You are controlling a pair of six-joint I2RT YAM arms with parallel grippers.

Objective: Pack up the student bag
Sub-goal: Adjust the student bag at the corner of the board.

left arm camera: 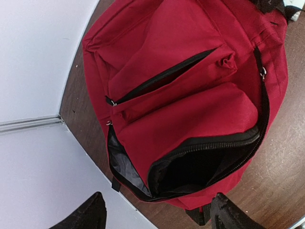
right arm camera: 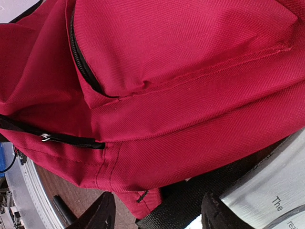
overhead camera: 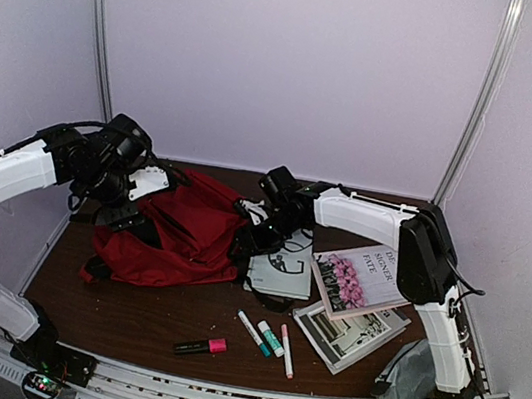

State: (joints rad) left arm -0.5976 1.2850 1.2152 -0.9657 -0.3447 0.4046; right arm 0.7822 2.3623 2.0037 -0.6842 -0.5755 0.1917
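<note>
Where the student bag (overhead camera: 185, 232) lies unzipped, books (overhead camera: 359, 280) beside, markers (overhead camera: 264, 339) near.

The student bag (left arm camera: 190, 109) is matt red woven cloth, coarse-grained up close, with a smoother grey lining (left arm camera: 125, 168) and small bright metal zip pulls (left arm camera: 262, 73); the table (overhead camera: 146, 320) looks like dark wood, the book covers (overhead camera: 360, 275) glossy paper, and the markers (overhead camera: 270, 338) probably plastic.
</note>
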